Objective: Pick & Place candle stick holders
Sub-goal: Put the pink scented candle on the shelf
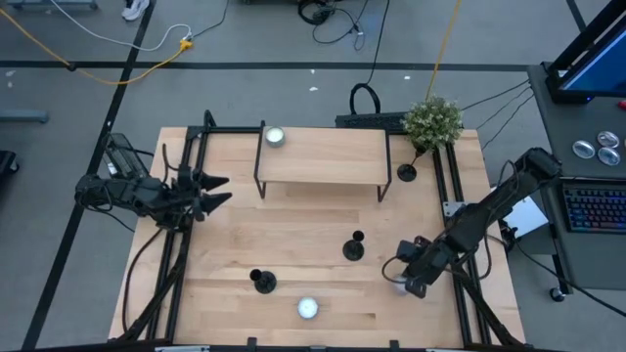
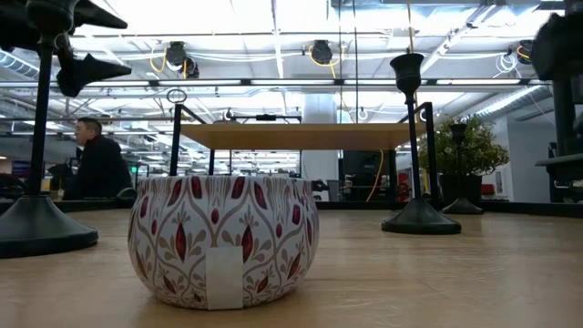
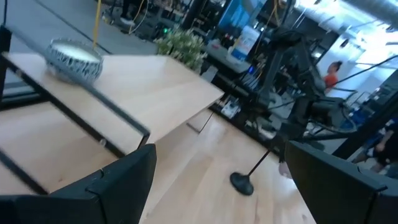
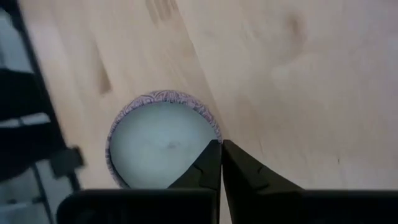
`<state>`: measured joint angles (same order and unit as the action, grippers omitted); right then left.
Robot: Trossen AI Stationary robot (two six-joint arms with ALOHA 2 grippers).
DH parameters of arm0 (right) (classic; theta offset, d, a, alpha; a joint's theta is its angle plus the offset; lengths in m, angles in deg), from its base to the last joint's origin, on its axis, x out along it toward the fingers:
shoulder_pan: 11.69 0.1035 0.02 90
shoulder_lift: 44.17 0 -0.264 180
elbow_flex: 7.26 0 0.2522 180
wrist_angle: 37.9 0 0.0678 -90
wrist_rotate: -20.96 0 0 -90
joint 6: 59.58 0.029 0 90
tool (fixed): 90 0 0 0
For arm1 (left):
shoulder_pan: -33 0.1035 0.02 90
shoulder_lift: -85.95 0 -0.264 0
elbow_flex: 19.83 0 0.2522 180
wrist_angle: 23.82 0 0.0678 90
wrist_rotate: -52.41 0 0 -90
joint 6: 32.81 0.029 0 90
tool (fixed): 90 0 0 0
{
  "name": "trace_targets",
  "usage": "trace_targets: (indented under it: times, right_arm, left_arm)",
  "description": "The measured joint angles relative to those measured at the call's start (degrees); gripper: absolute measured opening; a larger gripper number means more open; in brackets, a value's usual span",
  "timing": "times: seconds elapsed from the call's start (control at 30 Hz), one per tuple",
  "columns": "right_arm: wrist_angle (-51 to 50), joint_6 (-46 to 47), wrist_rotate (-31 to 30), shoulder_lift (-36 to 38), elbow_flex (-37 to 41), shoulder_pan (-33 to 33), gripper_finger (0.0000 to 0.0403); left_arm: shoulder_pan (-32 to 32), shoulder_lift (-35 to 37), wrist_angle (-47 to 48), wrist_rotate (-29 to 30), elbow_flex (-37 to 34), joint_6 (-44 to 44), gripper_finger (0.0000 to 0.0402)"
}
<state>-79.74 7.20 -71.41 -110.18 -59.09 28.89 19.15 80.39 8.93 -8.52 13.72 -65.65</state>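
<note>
Candle stick holders stand on the table: one mid-right (image 1: 354,246), one near-left (image 1: 262,282), a third far right by the plant (image 1: 407,172). Right gripper (image 4: 221,163), fingers pressed together, hovers over a candle tin (image 4: 163,137); left gripper (image 1: 217,192) waits spread at the left edge.

The light wooden table (image 1: 293,244) carries a raised shelf (image 1: 323,156) along its far edge and a potted plant (image 1: 432,119) at the far right corner. Three candle stick holders (image 1: 354,247) stand on it, and candle tins (image 1: 307,309) sit near the near edge.
</note>
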Motion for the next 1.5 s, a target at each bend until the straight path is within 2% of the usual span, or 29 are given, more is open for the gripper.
trace_targets:
  times: [0.27, 0.77, 0.97, 1.33, 1.5]
  right_arm:
    - [5.2, -1.9, -1.5, 6.4, -1.3, -4.1, 0.0]
    - [1.8, -14.0, -3.5, 6.9, -15.7, -12.5, 0.0]
    - [-1.3, -23.0, -5.7, 6.9, -22.6, -19.2, 0.0]
    - [-1.9, -44.4, -11.4, 2.2, -32.0, -35.9, 0.0]
    - [4.2, -53.5, -12.9, -2.1, -32.8, -41.7, 0.0]
  left_arm:
    - [0.0, 0.0, -0.5, 0.0, 0.0, 0.1, 0.0363]
    - [0.0, -0.1, -7.8, 0.0, 0.0, -0.7, 0.0363]
    - [0.0, -0.9, -13.4, 0.0, 0.0, -0.7, 0.0363]
    - [0.0, -13.0, -23.1, 4.6, 0.0, -0.7, 0.0363]
    - [0.0, -19.1, -30.3, 5.7, 0.0, -0.3, 0.0363]
